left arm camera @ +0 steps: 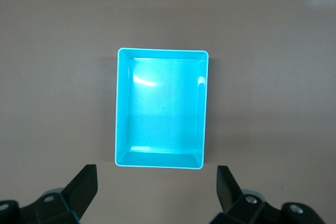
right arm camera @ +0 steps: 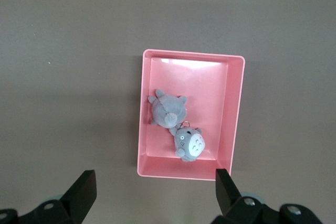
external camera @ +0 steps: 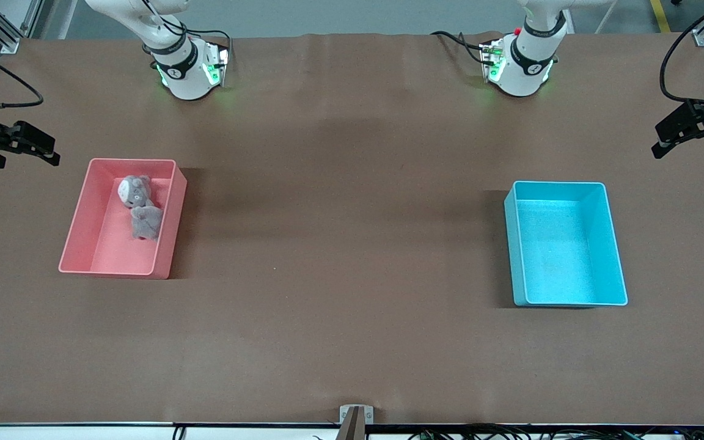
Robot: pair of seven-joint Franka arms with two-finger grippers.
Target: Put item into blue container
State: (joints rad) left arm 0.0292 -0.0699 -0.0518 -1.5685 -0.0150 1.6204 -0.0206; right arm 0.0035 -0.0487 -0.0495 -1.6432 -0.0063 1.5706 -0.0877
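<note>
The blue container [external camera: 615, 244] sits on the brown table [external camera: 340, 244] toward the left arm's end, upright, its long sides running toward the front camera. Nothing lies inside it; the left wrist view shows its bare floor with a bright glare patch and a pale rim all round [left arm camera: 160, 51].

The items are two small grey plush toys, and they lie in the pink bin [external camera: 77, 235], which stands toward the right arm's end of the table, well apart from the blue container. One toy [external camera: 132, 190] shows a pale face and belly and lies close to the bin's wall farthest from the front camera. The other toy [external camera: 146, 222] is plain grey and lies just beside it, nearer to the front camera; the two touch or nearly touch. In the right wrist view a small metal ring shows between them, at the head of the pale-faced toy [right arm camera: 191, 145], next to the plain one [right arm camera: 168, 111].

The left pincer [left arm camera: 157, 190] hangs high over the table beside the blue container, fingers spread wide and holding nothing. The right pincer [right arm camera: 156, 191] hangs high over the table beside the pink bin, likewise spread wide and empty. Both arms wait, with neither pincer touching anything.
</note>
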